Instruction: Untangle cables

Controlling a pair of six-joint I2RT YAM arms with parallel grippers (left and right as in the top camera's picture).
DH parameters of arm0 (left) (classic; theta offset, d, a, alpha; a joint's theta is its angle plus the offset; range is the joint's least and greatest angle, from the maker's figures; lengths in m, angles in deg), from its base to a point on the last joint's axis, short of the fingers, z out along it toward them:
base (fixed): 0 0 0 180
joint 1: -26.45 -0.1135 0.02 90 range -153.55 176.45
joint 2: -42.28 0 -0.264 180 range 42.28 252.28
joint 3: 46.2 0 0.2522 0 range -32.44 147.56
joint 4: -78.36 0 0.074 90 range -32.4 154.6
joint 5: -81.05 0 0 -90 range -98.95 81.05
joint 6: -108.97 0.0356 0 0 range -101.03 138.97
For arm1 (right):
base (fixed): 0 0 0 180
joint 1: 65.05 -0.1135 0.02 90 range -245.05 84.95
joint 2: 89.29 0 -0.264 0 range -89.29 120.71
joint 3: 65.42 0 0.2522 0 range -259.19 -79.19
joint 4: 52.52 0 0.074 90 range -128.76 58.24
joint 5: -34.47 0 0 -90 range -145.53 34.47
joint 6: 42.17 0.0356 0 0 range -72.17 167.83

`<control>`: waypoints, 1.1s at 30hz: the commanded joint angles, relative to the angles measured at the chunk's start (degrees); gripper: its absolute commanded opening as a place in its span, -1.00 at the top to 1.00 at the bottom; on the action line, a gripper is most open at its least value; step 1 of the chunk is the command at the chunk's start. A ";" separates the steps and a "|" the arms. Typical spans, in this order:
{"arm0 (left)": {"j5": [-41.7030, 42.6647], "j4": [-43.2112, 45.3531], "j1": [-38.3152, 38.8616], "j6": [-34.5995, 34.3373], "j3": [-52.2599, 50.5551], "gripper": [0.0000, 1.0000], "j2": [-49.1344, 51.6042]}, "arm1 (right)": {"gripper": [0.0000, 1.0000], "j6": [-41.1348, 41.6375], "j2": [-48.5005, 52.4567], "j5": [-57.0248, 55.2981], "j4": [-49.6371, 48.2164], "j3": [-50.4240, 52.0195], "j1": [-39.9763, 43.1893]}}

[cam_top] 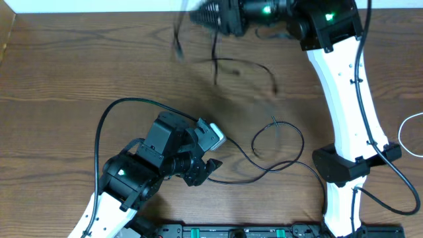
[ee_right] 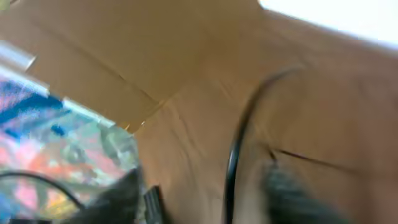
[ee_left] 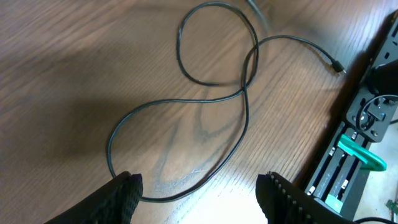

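Over the table's far edge my right gripper (cam_top: pixel 198 16) stands open. In the right wrist view, a blurred black cable (ee_right: pixel 231 168) runs between its parted fingers without being pinched. In the overhead view that cable (cam_top: pixel 215 63) is a smear trailing down to the wood below. A second black cable (cam_top: pixel 277 142) lies looped at centre right and runs beneath my left gripper (cam_top: pixel 201 170). In the left wrist view its loops (ee_left: pixel 242 93) cross on the wood and its plug tip (ee_left: pixel 336 66) lies far right. My left gripper (ee_left: pixel 202 199) is open, the cable lying well below the left finger (ee_left: pixel 127 196). A thin white cable (cam_top: pixel 408 129) curls at the right edge.
A black rail with green parts (cam_top: pixel 251 231) lines the table's near edge and shows in the left wrist view as the rail (ee_left: pixel 354 155). Tan cardboard (ee_right: pixel 124 50) and a colourful blurred patch (ee_right: pixel 50 143) fill the right wrist view. My right arm (cam_top: pixel 344 99) spans the right side.
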 commanded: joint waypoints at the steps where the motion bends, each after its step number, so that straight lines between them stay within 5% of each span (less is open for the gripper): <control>1: -0.48 -0.13 -0.28 -0.74 0.46 -0.29 0.09 | -0.99 0.20 0.07 -18.62 10.16 -0.22 0.28; 8: -0.50 -0.09 -0.31 -0.74 0.46 -0.29 0.09 | -0.99 4.09 0.07 -51.49 28.92 -0.20 0.26; 12: -3.74 0.28 -0.31 -1.64 0.46 -0.27 0.09 | -0.99 3.78 0.07 -50.80 28.87 1.07 0.13; 20: -28.85 1.38 -0.31 -20.81 0.44 -0.18 5.42 | -0.99 10.49 -0.46 -54.53 28.83 4.15 0.09; 26: -34.80 1.60 -0.31 -30.18 0.42 -0.18 14.58 | -0.99 9.92 -2.01 -54.86 28.92 4.37 0.96; 33: -34.75 1.16 -0.31 -30.97 0.42 -0.18 19.32 | -0.99 14.14 -2.01 -48.17 28.92 13.31 -1.62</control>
